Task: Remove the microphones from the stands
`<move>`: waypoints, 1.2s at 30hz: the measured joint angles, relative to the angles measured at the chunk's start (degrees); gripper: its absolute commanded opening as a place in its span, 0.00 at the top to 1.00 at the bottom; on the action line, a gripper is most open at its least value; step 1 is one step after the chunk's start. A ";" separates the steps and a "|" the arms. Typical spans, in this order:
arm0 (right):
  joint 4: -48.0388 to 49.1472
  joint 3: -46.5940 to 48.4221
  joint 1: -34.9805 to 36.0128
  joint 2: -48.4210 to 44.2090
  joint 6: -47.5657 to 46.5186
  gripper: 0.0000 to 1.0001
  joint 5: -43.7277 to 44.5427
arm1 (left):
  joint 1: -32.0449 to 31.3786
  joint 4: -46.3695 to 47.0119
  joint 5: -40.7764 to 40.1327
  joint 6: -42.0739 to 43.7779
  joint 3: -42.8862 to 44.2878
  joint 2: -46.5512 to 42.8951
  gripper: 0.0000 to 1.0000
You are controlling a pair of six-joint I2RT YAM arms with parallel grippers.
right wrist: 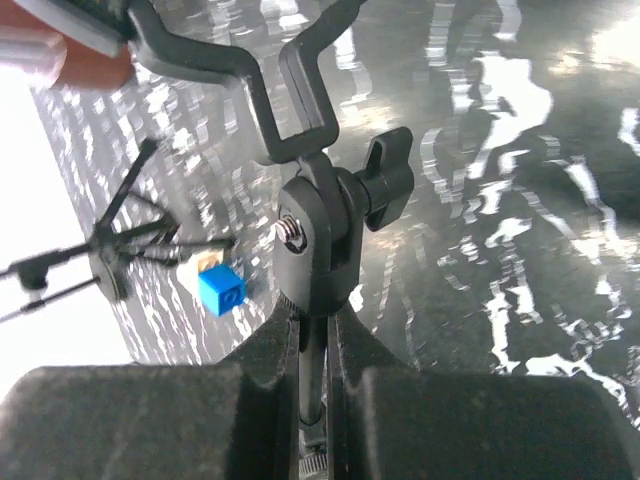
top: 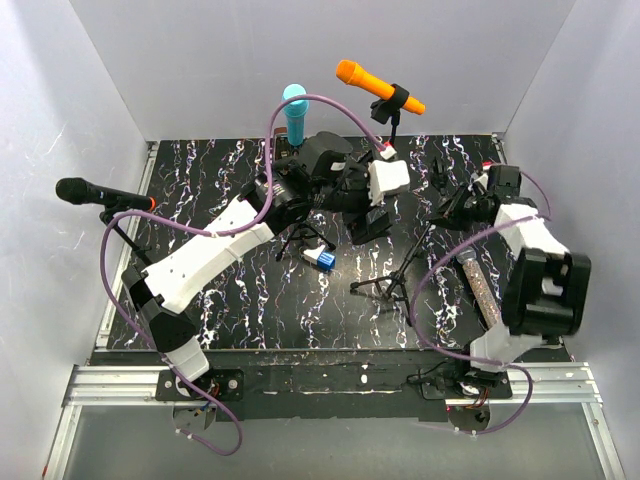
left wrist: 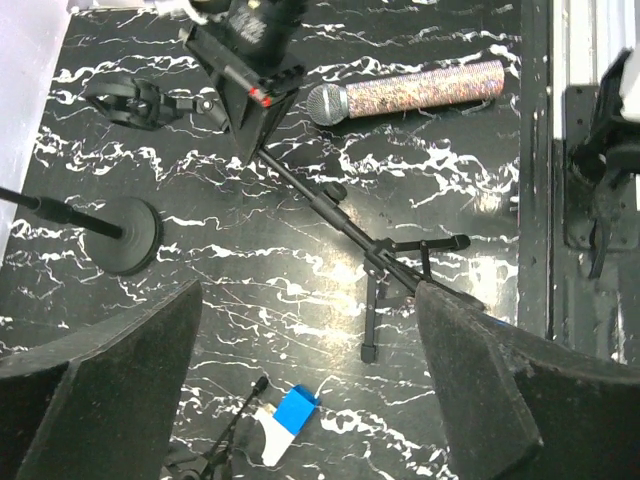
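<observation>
Black marbled worktop (top: 260,300), white walls. We see the right end effector (right wrist: 315,345) pinching the stand (right wrist: 318,240) under its empty clip (right wrist: 290,70); the left end effector (left wrist: 310,360) hangs spread. Beside the stand, the glitter microphone (left wrist: 420,88) lies flat. We judge removal done; next, release the stand gently, without tipping it.

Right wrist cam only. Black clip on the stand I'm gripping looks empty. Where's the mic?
Observer: The glittery pink microphone, silver mesh head, lies flat on the black marbled table, apart from the black tripod stand.
Operator: Left gripper?
Observer: The left gripper is open and empty, above the table.
Operator: Other mics mounted?
Observer: A black microphone sits clipped in a thin stand at the table's left edge.
</observation>
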 measured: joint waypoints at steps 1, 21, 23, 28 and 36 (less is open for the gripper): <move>0.48 -0.92 0.33 -3.17 -1.25 0.99 -0.76 | 0.00 0.46 -0.24 -0.94 0.00 0.00 0.09; 13.49 -15.82 23.82 -38.36 -28.63 0.99 -8.41 | 0.17 4.33 -5.90 -11.65 5.81 -1.18 0.02; 14.71 -16.90 24.81 -39.74 -29.29 0.99 -7.30 | 0.17 0.79 -7.69 -9.64 10.25 -1.79 0.02; 19.47 -21.46 26.29 -44.54 -30.40 0.99 -5.42 | 1.38 -2.75 -11.54 -5.57 13.05 -7.48 0.02; 28.68 -30.25 26.71 -52.83 -33.33 0.99 -5.75 | 2.58 -11.23 -6.36 0.90 12.70 -9.94 0.02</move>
